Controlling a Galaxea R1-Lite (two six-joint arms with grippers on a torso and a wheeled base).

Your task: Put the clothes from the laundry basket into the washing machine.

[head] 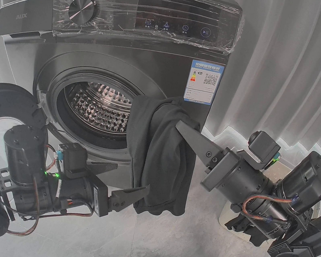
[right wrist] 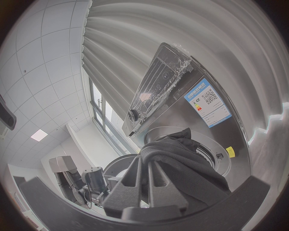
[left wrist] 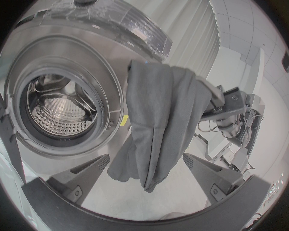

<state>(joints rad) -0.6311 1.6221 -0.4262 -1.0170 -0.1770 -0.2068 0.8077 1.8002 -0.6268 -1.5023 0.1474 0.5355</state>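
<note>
Presently a dark charcoal, soft knit garment is being held up by the right gripper, whose fingers are being pressed together on a bunched fold near the garment's top. The cloth is being draped in long, limp folds just in front of the dark grey front-loading washing machine, beside the right rim of its perforated steel drum. The left gripper is being held spread wide, with nothing between its fingers, near the garment's lower hem.
</note>
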